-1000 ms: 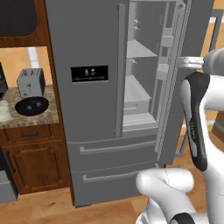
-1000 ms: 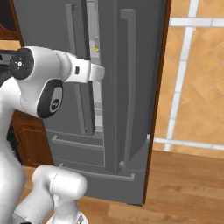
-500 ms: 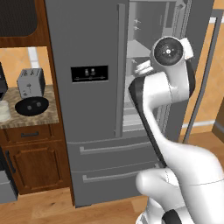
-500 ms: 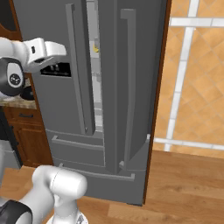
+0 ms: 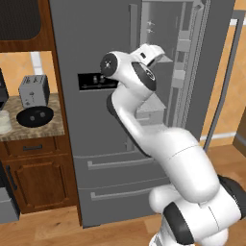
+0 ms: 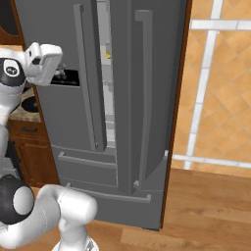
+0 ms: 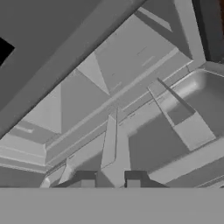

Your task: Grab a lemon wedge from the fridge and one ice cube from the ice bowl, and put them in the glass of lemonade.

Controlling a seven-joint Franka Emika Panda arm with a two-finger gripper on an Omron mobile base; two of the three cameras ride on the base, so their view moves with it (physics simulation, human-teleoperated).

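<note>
The fridge (image 5: 158, 144) stands with its right-hand door (image 6: 147, 98) swung open, grey shelves and door bins showing inside in the left base view. The white arm (image 5: 144, 120) bends up in front of the fridge, its hand raised level with the black dispenser panel (image 5: 93, 80). In the hand view the pincer (image 7: 110, 183) looks into the grey interior, its two dark fingertips (image 7: 87, 181) standing a little apart with nothing between them, so it is released and bare. Through the gap between the doors in the right base view, a small bright-yellow spot, the lemon wedge (image 6: 107, 55), sits high up inside the fridge; too small to tell what it rests on. To the left of the fridge, on the bench (image 5: 48, 127), the ice bowl (image 5: 34, 116) lies near the front edge, just before the silver toaster (image 5: 33, 90). The glass of lemonade (image 5: 4, 122) stands at the left edge of the view, beside the bowl and apart from it.
</note>
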